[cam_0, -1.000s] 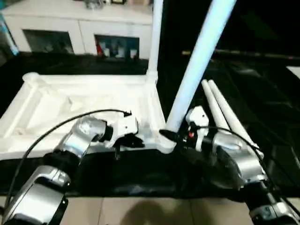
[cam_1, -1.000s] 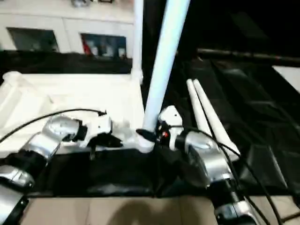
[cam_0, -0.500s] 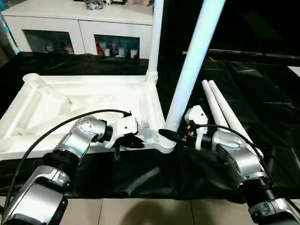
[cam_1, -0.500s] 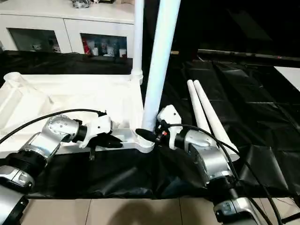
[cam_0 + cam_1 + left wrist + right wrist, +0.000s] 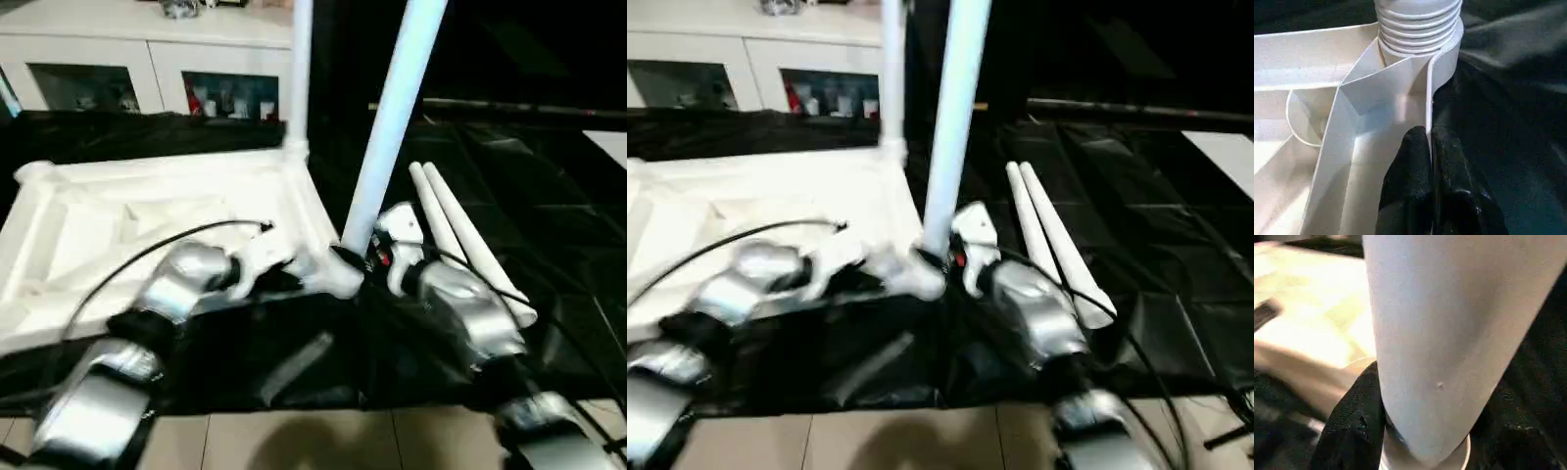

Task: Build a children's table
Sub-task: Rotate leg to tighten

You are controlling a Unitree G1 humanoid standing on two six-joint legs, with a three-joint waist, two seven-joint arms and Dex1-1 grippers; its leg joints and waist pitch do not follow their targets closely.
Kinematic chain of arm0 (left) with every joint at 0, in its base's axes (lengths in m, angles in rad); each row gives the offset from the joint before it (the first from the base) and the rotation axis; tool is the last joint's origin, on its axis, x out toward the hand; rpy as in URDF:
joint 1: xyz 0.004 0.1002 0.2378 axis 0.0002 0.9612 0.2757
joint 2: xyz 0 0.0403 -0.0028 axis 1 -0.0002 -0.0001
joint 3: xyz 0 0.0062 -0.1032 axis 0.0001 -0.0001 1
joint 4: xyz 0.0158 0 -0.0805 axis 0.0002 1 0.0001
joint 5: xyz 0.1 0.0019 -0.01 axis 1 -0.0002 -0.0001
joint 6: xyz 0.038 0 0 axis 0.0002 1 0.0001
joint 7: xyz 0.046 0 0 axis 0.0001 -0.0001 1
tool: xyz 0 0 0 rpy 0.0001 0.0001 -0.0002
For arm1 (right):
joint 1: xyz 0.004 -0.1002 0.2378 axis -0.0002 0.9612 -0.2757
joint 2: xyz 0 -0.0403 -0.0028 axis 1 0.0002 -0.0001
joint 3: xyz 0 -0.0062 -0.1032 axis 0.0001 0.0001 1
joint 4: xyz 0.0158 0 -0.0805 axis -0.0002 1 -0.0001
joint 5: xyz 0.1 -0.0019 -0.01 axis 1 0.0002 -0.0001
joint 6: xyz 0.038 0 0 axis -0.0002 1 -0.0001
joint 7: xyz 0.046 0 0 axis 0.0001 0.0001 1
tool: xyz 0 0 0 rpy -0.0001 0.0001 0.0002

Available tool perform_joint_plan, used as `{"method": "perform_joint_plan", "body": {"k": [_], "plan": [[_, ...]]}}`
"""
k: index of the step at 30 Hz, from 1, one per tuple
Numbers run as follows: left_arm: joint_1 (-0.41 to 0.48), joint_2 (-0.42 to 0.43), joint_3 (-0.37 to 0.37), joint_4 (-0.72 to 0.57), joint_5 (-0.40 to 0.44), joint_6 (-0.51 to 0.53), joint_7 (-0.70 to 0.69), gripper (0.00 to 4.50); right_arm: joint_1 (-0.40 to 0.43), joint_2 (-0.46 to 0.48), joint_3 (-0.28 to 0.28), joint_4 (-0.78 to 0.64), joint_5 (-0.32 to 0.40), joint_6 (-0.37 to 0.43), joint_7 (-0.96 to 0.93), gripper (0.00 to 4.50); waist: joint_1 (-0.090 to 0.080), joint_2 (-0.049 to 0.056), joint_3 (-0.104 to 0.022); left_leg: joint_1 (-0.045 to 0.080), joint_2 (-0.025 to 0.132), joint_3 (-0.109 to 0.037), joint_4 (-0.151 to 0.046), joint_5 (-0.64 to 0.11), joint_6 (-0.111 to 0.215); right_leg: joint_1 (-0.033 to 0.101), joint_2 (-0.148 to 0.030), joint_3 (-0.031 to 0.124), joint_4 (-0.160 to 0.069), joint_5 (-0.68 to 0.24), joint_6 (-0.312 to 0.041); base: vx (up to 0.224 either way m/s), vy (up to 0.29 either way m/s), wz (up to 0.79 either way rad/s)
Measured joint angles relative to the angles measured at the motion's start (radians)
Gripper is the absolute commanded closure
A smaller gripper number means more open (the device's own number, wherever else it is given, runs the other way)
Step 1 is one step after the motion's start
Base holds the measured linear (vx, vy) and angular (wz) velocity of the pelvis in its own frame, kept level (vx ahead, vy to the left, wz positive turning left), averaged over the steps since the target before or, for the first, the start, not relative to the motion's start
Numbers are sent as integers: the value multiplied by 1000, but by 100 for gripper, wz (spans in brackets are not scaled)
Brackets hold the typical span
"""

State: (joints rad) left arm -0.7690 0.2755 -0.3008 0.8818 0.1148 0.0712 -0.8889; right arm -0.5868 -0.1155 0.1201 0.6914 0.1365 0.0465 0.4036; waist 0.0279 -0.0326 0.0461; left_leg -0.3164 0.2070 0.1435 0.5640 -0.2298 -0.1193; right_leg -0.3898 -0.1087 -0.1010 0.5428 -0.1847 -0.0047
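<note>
The children's table top (image 5: 108, 211) lies upside down on the black cloth. One white leg (image 5: 299, 78) stands in its far right corner socket. A second leg (image 5: 387, 137) rises from the near right socket (image 5: 341, 282), leaning slightly right. My right gripper (image 5: 355, 259) is shut around this leg's base, one black finger (image 5: 1354, 423) on each side of the leg (image 5: 1440, 333). My left gripper (image 5: 1430, 133) is shut on the top's thin rim wall (image 5: 1427, 93), just short of the ribbed socket (image 5: 1418, 24). Two loose legs (image 5: 456, 230) lie side by side to the right.
A white cabinet (image 5: 147, 59) with glass doors stands behind the work table. The black cloth (image 5: 549, 215) stretches out to the right. The table's front edge drops to a tiled floor (image 5: 294, 441) just below my forearms.
The camera has shifted and the picture has blurred. The held leg leans a little less to the right than before. Both grippers keep their holds.
</note>
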Motion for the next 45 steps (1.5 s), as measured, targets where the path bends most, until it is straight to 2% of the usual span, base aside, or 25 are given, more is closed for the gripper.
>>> {"method": "perform_joint_plan", "body": {"k": [5,9,11,16,22,25,29,32,37,41,45], "plan": [[-32,-71,30,14,-2,124,127,450,-118,71,-62,176,3,-14,-180,263,0,0,0,0,0,3,1,0,0,-2,0,2,0,1,-1,0,0,0],[-35,-101,40,2,-3,165,168,450,-173,97,-110,253,21,-14,-243,263,3,-5,-4,0,0,9,1,0,0,-5,0,5,8,8,-12,0,0,0],[-35,-104,43,-3,-5,177,171,450,-188,102,-119,275,23,-14,-251,263,5,-12,-8,0,0,10,3,1,0,-9,0,8,18,14,-15,0,0,0],[-35,-104,44,-11,-7,191,176,450,-218,105,-122,316,19,-14,-253,263,6,-20,-14,2,2,10,3,2,-3,-13,0,9,35,16,-14,0,0,0],[-23,-95,44,-36,-4,187,173,450,-246,96,-120,347,-5,-14,-212,263,5,-20,-17,2,4,9,0,2,-3,-13,5,8,36,20,-13,0,0,0],[0,-64,36,-66,-4,152,120,450,-250,68,-99,346,-22,-14,-100,263,0,-20,-17,1,6,8,1,3,-4,-13,8,8,36,22,-16,0,0,0],[29,19,21,-105,-20,80,3,450,-249,20,-61,330,-23,-11,111,263,-3,-19,-17,2,18,9,1,4,-6,-14,19,7,36,18,-14,0,0,0],[53,75,19,-124,-32,24,-83,450,-237,-17,-31,298,-23,-6,279,263,-1,-16,-18,2,20,9,-1,5,-8,-15,21,7,37,14,-17,0,0,0],[84,134,18,-161,-60,-15,-219,450,-191,-77,10,218,-18,-5,510,263,3,-16,-19,2,20,11,-1,4,-7,-15,20,7,37,13,-19,0,0,0],[106,172,16,-168,-98,-55,-339,450,-144,-128,51,129,7,14,695,263,14,-16,-18,2,20,12,0,4,-7,-15,20,7,38,13,-19,0,0,0],[116,184,12,-168,-116,-63,-398,450,-109,-156,72,64,10,29,781,263,29,-16,-18,3,22,17,3,3,-9,-15,19,8,41,13,-19,0,0,0]]}}
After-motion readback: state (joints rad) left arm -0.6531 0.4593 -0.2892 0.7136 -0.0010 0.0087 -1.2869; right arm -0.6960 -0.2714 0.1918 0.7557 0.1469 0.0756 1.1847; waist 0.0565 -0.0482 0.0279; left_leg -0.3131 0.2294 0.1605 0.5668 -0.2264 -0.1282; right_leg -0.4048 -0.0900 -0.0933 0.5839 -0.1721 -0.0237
